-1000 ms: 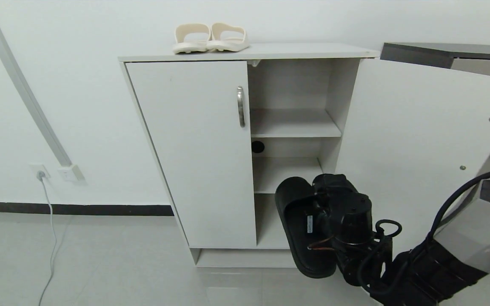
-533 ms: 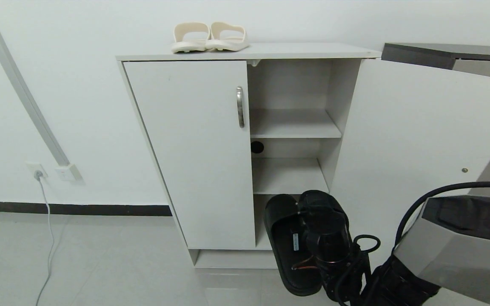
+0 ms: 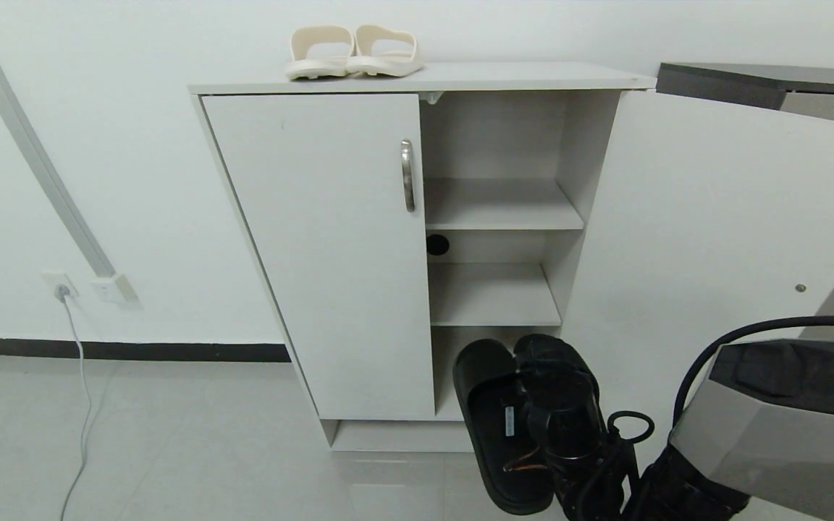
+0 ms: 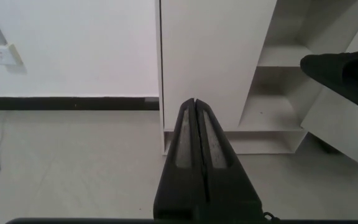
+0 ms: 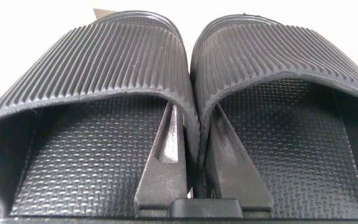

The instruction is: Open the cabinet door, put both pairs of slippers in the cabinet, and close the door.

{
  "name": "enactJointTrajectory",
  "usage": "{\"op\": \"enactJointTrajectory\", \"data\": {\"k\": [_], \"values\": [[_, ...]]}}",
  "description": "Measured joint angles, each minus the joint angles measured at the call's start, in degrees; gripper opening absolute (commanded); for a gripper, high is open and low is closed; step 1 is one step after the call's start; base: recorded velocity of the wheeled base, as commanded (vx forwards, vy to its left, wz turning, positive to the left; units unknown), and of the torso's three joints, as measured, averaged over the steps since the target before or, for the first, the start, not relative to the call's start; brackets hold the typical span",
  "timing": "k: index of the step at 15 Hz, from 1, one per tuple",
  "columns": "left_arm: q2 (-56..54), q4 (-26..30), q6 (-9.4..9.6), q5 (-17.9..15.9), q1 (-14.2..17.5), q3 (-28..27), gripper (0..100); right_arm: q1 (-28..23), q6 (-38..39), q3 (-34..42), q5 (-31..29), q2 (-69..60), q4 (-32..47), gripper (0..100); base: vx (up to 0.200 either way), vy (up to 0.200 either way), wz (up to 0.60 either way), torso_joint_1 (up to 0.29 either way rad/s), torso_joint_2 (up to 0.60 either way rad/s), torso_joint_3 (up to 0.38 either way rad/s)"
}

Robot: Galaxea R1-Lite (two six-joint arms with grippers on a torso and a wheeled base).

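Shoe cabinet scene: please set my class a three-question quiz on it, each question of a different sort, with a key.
1. True or false: the cream slippers lie on top of the cabinet.
2. Pick one: the right gripper is shut on A) a cable, B) the black slippers, C) a door handle.
3. Fill in: the cabinet's right door stands ____.
Key: 1 true; 2 B; 3 open.

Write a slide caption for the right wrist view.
Right gripper clamps the black slippers together by their inner strap edges, one finger inside each.
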Motion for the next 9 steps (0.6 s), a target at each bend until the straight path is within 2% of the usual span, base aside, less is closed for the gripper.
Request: {"op": "enactJointTrajectory", "data": {"k": [4,7,9], "values": [[0.02,-0.09,0.2,-0.26,0.04,-0.01,0,-1.3,0.0,-1.57,0.17,0.46,-0.35,0,0.0,0.0,0.0,0.0,0.01,-0.194],[0.02,-0.16,0.16,-0.26,0.04,0.02,0,-1.28,-0.01,-5.79,0.15,2.32,-0.49,0,0.0,0.0,0.0,0.001,0.0,-0.193],[0.02,-0.16,0.16,-0.26,0.01,0.05,0,-1.22,-1.79,-9.37,0.04,4.83,-3.8,0,0.0,0.0,0.0,0.007,0.0,-0.207]]}}
